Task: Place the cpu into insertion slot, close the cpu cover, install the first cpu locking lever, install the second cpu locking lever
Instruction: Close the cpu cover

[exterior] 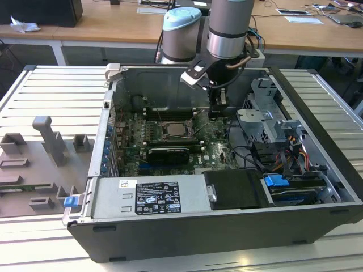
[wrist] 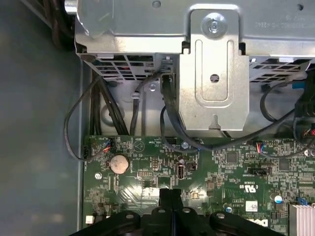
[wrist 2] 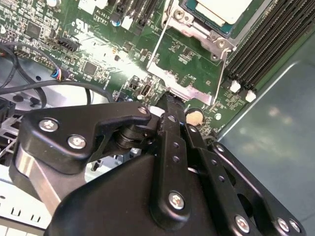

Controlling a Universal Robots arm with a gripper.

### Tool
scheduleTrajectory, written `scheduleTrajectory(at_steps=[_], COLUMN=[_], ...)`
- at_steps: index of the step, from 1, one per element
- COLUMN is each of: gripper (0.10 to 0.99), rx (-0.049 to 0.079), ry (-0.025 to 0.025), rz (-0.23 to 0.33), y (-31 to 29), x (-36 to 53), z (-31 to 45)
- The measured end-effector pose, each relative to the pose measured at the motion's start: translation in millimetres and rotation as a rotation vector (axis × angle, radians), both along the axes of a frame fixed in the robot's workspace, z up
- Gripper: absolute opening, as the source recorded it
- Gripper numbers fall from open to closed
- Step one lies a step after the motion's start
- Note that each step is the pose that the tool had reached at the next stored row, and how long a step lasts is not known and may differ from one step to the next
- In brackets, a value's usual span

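In the exterior view, the cpu [exterior: 174,129] lies in the insertion slot [exterior: 164,136] mid-case. Beyond it, at about two o'clock and well apart, the tool [exterior: 218,112] hangs just over the motherboard [exterior: 215,150], closed on nothing.

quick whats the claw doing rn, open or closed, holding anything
Claw: closed, holding nothing, tip down close to the motherboard.

Ribbed pale-grey metal table [exterior: 57,90] in foreground. Behind, long wooden desks [exterior: 113,31] strewn with papers [exterior: 304,20] and a dark box [exterior: 54,12]. Even indoor light, soft glare on table slats.
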State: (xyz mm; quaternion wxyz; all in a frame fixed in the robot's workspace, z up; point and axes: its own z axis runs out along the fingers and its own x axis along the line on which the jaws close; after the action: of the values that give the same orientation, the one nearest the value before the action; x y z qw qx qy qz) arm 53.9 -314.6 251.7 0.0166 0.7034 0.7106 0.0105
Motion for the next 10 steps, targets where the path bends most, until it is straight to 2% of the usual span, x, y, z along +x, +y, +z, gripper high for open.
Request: scheduleTrajectory(at_steps=[4, 10], gripper=[0.106, 0.106], rx=[0.0, 0.0], ry=[-0.0001, -0.0001], rz=[0.0, 0.0], y=[0.0, 0.1], x=[-5.3, -7.0], z=[-0.3, -0.4])
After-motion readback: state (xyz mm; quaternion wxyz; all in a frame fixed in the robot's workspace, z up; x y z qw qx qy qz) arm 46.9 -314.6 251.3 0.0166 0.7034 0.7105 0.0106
